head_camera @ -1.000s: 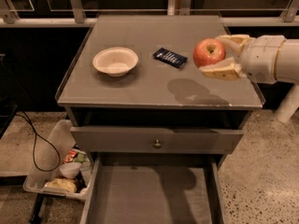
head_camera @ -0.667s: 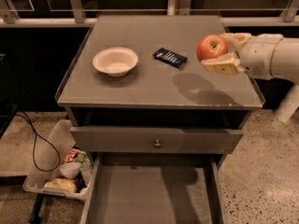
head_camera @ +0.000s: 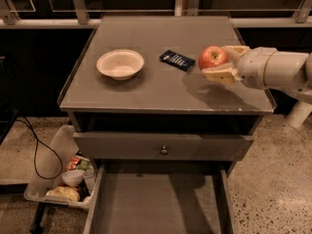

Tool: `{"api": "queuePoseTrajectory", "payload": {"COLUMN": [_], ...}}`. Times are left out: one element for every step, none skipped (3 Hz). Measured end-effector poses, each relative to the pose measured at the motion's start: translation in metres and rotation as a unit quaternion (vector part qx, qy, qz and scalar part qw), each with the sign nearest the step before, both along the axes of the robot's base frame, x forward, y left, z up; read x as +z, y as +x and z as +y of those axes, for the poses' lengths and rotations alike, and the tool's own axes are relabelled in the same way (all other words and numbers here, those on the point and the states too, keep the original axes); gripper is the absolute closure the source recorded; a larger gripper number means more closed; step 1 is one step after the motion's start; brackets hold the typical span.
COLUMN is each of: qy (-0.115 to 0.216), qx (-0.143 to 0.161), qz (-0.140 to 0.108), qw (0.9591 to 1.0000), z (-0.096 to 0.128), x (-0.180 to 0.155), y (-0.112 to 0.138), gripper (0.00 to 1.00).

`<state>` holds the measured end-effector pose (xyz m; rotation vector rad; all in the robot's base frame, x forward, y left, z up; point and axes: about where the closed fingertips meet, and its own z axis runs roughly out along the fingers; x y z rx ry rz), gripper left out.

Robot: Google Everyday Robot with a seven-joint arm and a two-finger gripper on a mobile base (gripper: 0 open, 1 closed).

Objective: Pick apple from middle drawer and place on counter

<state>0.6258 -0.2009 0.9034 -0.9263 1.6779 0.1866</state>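
- The end effector [head_camera: 219, 61] pinches the apple [head_camera: 212, 56] above the table [head_camera: 161, 94], right of the bowl [head_camera: 120, 64].
- Released from this height, it could bounce and roll off the edge farthest from the bowl.

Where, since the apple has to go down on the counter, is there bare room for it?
The gripper, shut on the apple, hovers over the right side of the counter. Bare patches: the wide strip behind the bowl and dark packet up to the far rim, and the front strip along the near edge. The middle row, bowl to packet, is crowded.
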Motion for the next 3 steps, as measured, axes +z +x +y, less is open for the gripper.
{"api": "queuePoseTrajectory", "payload": {"qy": [0.008,0.014,0.018], "qx": [0.000,-0.002,-0.004], "qz": [0.014,0.022,0.033], "qw": [0.9999,0.9997,0.9993], "z": [0.006,0.007,0.008], "x": [-0.016,-0.025,-0.037], "y": [0.006,0.008,0.010], "gripper": [1.00,1.00,1.00]}}
